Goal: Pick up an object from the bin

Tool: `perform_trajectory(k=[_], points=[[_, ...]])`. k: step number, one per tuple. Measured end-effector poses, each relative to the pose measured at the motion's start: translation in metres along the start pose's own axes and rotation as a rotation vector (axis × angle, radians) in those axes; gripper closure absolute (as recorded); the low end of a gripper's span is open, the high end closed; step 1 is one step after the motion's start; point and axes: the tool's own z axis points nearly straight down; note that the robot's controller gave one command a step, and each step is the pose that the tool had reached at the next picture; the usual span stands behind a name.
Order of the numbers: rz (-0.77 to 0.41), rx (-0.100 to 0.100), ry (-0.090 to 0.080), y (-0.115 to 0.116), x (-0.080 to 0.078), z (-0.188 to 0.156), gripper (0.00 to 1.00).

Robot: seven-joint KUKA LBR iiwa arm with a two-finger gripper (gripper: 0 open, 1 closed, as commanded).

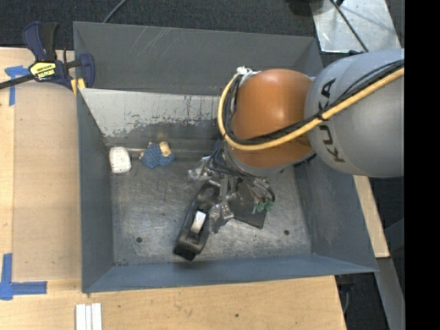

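My gripper (221, 188) hangs low in the middle of the bin, mostly hidden under the arm's wrist. Just below and left of it lies a long black object with a white patch (194, 230), slanting toward the bin's front wall; its upper end reaches under the gripper. A flat dark piece with a green edge (251, 212) lies right beside the gripper on its right. Whether the gripper touches either one is hidden.
A small white block (119, 160) and a blue lump with a tan cork-like bit (157, 155) rest near the back left of the bin floor. The arm and its orange dome cover the back right part of the bin.
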Motion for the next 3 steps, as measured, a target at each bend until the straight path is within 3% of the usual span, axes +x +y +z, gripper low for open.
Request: perform_trajectory(k=[1,2,3], points=[[-0.236,-0.002,-0.008,-0.02,-0.001,0.103,0.0],[-0.237,-0.003,-0.012,-0.019,-0.002,0.1,1.0],[-0.279,0.002,-0.003,-0.017,-0.005,-0.035,1.0]])
